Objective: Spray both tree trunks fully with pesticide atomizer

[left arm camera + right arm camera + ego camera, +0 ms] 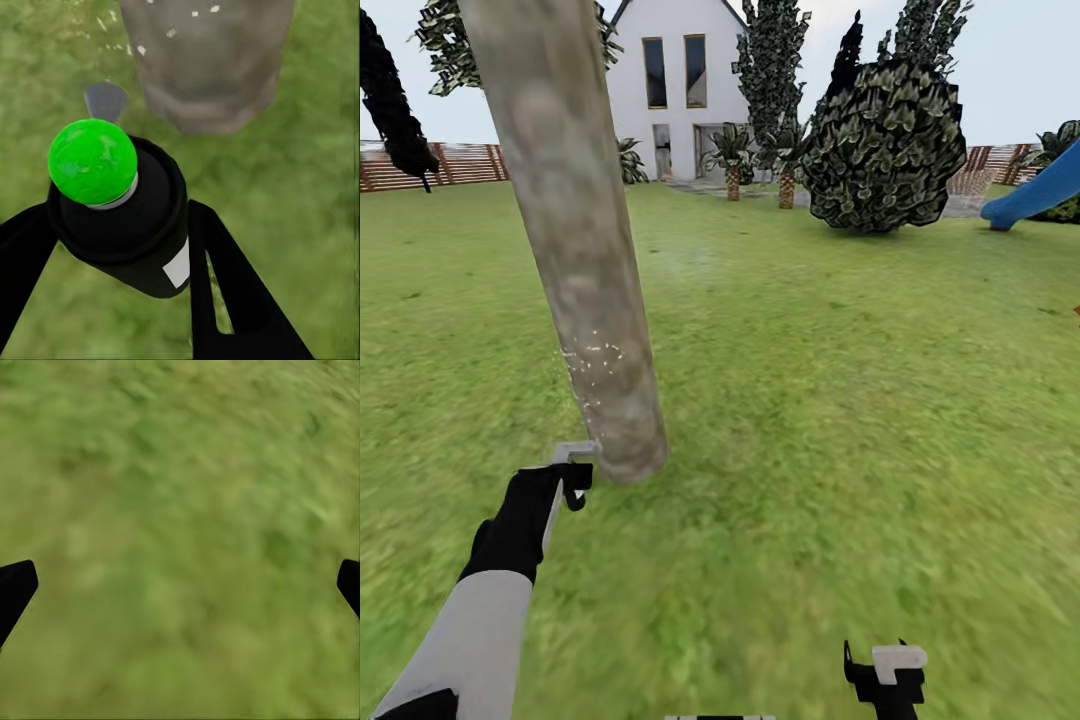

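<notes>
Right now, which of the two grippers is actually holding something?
The left gripper: its black fingers clamp the dark pesticide atomizer with the green round top, close to the mottled grey-brown tree trunk. The right gripper hangs spread over green grass.

The tree trunk (575, 250) is mottled grey-brown and beige, flecked low down with fine white specks of pesticide (595, 362). The pesticide atomizer (124, 206) is black with a bright green round cap, a silver collar and a small white label patch. The lawn (840, 400) is blurry green with yellowish patches. At 12 o'clock the house (680, 90) is white with dark windows; at 2 o'clock the round bush (885, 150) is dark green, pale-edged; at 3 o'clock a slide (1040, 195) is blue; the fence (460, 165) is brown, slatted
</notes>
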